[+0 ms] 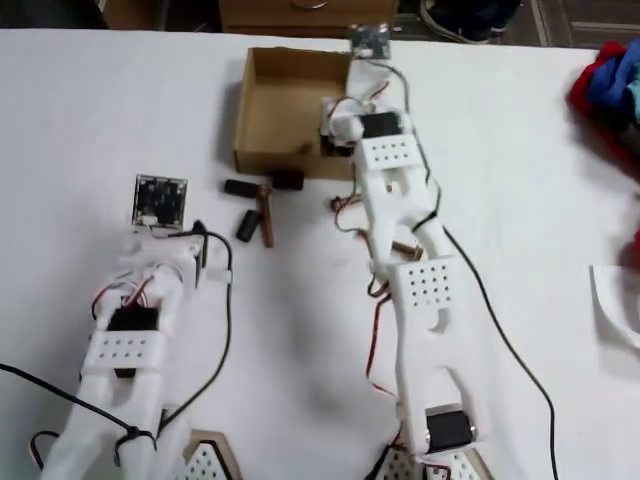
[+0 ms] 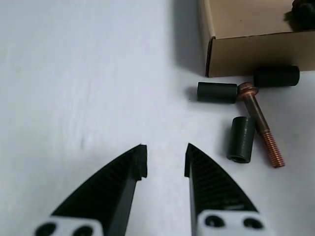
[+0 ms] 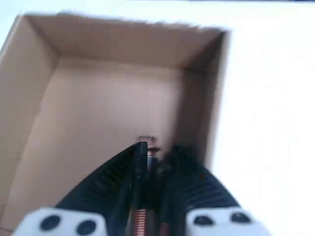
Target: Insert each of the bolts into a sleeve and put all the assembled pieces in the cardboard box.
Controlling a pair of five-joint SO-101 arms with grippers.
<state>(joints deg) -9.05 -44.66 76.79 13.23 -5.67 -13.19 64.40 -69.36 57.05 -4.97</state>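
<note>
One white table, left hand parted (empty) above it, right hand pinching bolt over cardboard box

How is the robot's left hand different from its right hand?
The left hand is open and empty; the right hand is shut on a copper bolt. The left hand is over the white table; the right hand is over the cardboard box. Both have black pointed fingers.
</note>
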